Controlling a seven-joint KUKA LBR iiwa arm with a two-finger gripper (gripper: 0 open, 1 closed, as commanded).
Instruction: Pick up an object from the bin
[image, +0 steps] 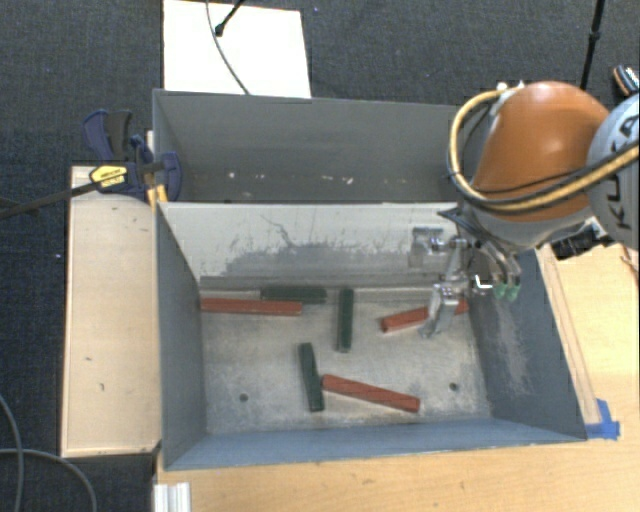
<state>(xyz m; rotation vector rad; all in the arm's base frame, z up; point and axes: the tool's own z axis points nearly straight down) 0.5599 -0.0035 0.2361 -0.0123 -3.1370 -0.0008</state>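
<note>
The end effector (438, 318) hangs low in the bin (520, 350), close to the floor, and it crosses a short red bar (402, 322). One end of that bar sticks out just to its left, and a small red piece shows on its right side too, so the bar seems to pass right under or through it. Whether the end effector is released or clenched on the bar cannot be told from here, as the metal parts overlap the bar.

The other things all lie to the left of the end effector. A dark green bar (344, 319) stands nearest, past the red bar's free end and apart from it. Further left, along the back wall, lie a long red bar (250, 306) and a second green bar (293, 295) touching it. Toward the front and left, a long red bar (370, 394) lies with one end against another green bar (311, 377). None of these crowd the end effector.

The step in hand looks like the grasp itself, with the descent over the short red bar done or nearly done. The next move probably calls for a firm closing across the bar's narrow width, then a straight lift. The hold is off-centre, so the bar may tilt or slip as it rises.
</note>
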